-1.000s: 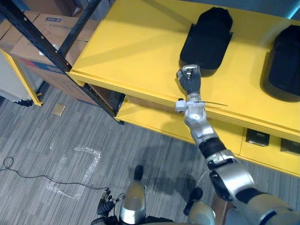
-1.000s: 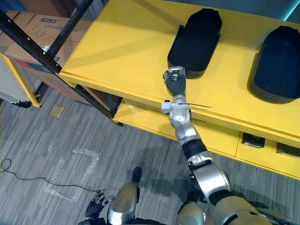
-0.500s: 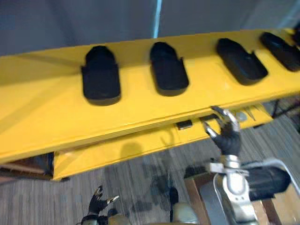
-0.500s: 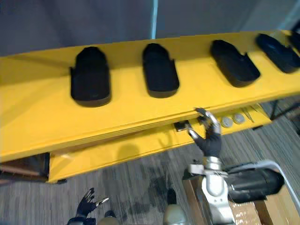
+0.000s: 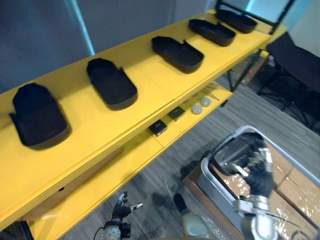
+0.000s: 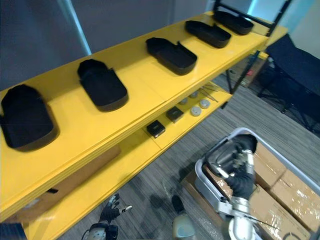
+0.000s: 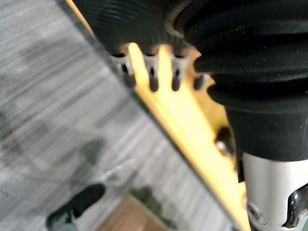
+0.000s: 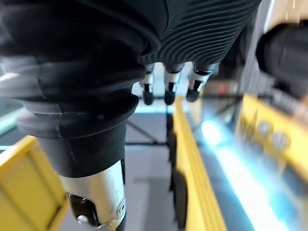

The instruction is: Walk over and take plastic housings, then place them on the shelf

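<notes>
Along the top board of the yellow shelf (image 5: 145, 97) I count five black plastic housings (image 5: 111, 82) in a row, spaced apart and running from the near left end to the far right corner. Each lies flat on the board, none touching its neighbour. On the lower board, close to its front edge, sit two small black boxes (image 5: 158, 128) and, further toward the right end, four round silver discs (image 5: 201, 105) just beside each other.

Off the shelf, at my lower right, a grey bin (image 5: 209, 169) holds wrapped cardboard boxes (image 5: 295, 186). Inside it I can make out another black housing (image 5: 234, 150). My right hand (image 5: 260, 179) hovers at the black housing in the bin with its fingers loosely spread and half bent. The right wrist view shows the fingertips (image 8: 168, 96) side by side with nothing between them. From the head cameras I cannot tell whether they touch the housing in the bin.

My left hand (image 5: 121, 209) hangs low near the grey floor (image 5: 150, 175) in front of the lower board. Its fingers are splayed and it holds nothing. In its own wrist view the fingers (image 7: 153, 79) point out straight toward the yellow edge of the shelf.
</notes>
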Available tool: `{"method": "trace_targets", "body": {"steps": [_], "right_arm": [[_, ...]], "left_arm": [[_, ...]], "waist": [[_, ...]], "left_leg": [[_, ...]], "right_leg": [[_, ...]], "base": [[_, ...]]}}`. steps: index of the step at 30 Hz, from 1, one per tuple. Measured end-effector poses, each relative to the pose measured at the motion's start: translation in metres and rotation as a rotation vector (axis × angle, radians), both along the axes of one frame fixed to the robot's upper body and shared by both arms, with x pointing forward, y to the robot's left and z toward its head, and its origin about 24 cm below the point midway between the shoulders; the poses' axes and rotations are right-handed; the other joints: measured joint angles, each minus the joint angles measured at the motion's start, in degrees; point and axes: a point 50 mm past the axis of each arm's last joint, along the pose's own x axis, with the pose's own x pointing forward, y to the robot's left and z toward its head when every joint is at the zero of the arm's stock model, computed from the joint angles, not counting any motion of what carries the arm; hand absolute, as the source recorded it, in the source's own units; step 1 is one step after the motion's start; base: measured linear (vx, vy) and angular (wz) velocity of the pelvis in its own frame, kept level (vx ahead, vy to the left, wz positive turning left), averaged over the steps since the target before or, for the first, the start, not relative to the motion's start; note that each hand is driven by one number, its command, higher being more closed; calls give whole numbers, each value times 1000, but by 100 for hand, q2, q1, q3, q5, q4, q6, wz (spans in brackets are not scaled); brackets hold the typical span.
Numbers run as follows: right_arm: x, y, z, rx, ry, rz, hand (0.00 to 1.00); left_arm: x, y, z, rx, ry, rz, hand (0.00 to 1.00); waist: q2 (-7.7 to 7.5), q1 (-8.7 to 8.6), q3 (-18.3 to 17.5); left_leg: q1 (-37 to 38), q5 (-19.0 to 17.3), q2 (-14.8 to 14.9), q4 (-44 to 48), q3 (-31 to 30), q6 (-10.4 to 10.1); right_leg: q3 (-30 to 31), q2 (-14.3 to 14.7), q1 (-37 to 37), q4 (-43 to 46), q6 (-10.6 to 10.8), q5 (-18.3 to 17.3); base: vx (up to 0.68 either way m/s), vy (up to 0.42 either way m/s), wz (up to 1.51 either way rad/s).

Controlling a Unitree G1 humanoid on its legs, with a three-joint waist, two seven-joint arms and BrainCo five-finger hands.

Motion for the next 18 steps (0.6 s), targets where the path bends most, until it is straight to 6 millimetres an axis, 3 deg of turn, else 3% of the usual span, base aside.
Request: {"method": "trace_targets", "body": {"steps": [2,3,7,9,11,14,16,17,18], "right_arm": [[7,4,4,0,-20,9,0],[12,11,7,15,-37,23,0],[13,17,4,38,-2,10,0],[10,11,-3,46,49,-50,0],[7,9,-7,60,71,-86,0],[-1,11,-14,91,102,-110,0],[-4,16,-17,94,107,-66,0],[1,21,-14,89,82,-19,0],[5,24,-12,92,57,4,0]], "left_arm": [[-4,1,-2,-12,13,22,0],[-8,5,-3,-6,17,31,0],[-20,13,-6,17,33,38,0],[-11,10,-2,10,-10,17,0],[-2,7,1,4,-39,-3,0],[13,2,14,-10,-114,-27,0],[19,1,19,13,-133,-45,0],[23,6,23,29,-149,-20,0],[27,11,25,42,-156,9,0]], "waist": [[113,105,-33],[51,203,-16],[-85,280,-48],[-103,226,28],[-35,222,177],[-67,236,272],[-152,243,341],[-99,459,315],[-33,445,376]], "left_leg": [[8,-333,-38,-34,-132,-330],[11,-360,-140,10,-126,-375],[-62,-349,-347,24,-198,-400],[-208,-332,-430,235,-423,-443],[-267,-336,-480,432,-527,-445],[-228,-498,-488,701,-431,-406],[-172,-459,-497,764,-360,-310],[-210,-323,-359,653,-234,-66],[-192,-300,-207,473,-46,-112]], "right_leg": [[3,21,-62,1,42,125],[-43,-53,-68,0,58,216],[-340,-250,-177,185,-67,155],[-376,-267,-347,662,-99,-92],[-367,-273,-406,885,-86,-104],[-484,-258,-395,895,-160,26],[-989,-153,-442,812,-861,611],[-1041,50,-480,256,-1582,1548],[-1491,141,-672,968,-1491,1043]], "base": [[-118,196,-31],[-92,114,-22],[-61,95,3],[15,29,29],[5,37,7],[-28,46,-34],[-96,48,-92],[-196,25,-127],[-206,19,-113]]}}
